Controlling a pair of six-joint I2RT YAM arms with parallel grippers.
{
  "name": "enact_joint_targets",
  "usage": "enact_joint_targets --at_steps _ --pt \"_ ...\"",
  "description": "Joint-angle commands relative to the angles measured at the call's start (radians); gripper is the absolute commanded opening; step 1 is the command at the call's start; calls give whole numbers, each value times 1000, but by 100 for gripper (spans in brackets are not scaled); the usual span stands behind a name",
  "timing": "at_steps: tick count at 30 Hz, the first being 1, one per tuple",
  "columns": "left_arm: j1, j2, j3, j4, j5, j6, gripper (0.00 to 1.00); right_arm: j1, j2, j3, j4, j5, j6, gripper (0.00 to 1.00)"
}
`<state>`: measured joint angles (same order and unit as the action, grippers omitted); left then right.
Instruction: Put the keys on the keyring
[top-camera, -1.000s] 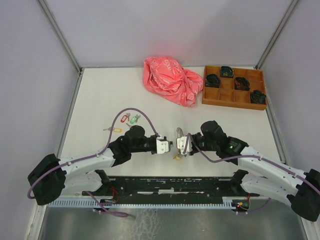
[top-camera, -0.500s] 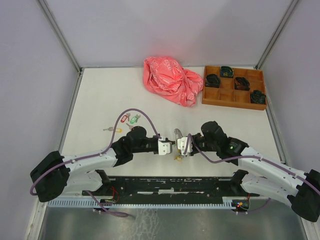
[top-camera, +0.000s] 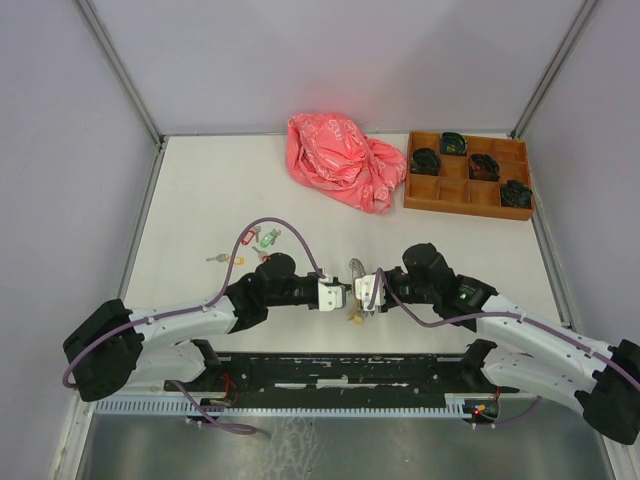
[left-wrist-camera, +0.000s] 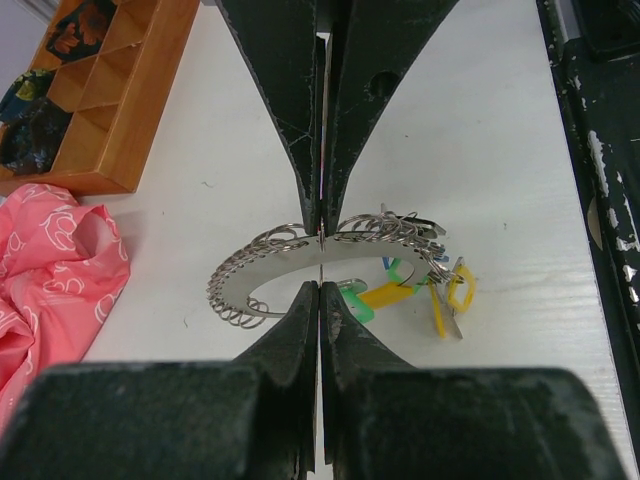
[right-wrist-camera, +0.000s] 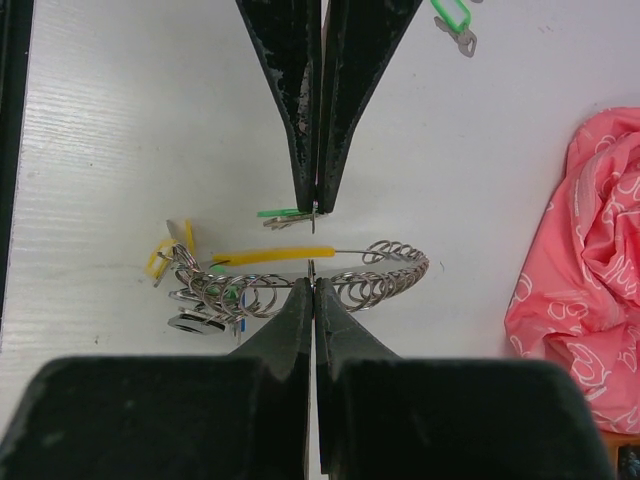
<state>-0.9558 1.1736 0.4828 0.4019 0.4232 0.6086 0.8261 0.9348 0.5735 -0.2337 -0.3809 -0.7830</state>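
Note:
The keyring (top-camera: 356, 268) hangs between my two grippers near the table's front middle. My right gripper (top-camera: 363, 292) is shut on its wire, as the right wrist view (right-wrist-camera: 314, 278) shows. The ring's yellow band (right-wrist-camera: 270, 255) lies along one section. Several tagged keys (right-wrist-camera: 180, 260) are bunched at one end of the ring. My left gripper (top-camera: 344, 294) is shut on a green-tagged key (right-wrist-camera: 285, 213) and holds it right at the ring. In the left wrist view it (left-wrist-camera: 320, 285) faces the right gripper's fingertips (left-wrist-camera: 310, 215). Loose green (top-camera: 268, 238), red (top-camera: 252, 236) and yellow (top-camera: 233, 260) keys lie to the left.
A crumpled pink bag (top-camera: 345, 160) lies at the back middle. A wooden divided tray (top-camera: 468, 207) with small black bundles stands at the back right. A purple cable (top-camera: 270, 222) loops over the loose keys. A black rail (top-camera: 340, 370) runs along the near edge.
My left gripper has moved a little to the right, bringing the green key up to the ring. The right gripper and the ring have hardly moved.

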Motion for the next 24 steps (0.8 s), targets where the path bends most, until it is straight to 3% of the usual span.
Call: enact_joint_targets --at_steps 1,24 --pt "-6 6 12 83 29 -18 3 -2 -28 6 78 -14 -2 1" --pt "-9 33 12 103 48 -58 3 -2 -46 -1 91 -23 5 1"
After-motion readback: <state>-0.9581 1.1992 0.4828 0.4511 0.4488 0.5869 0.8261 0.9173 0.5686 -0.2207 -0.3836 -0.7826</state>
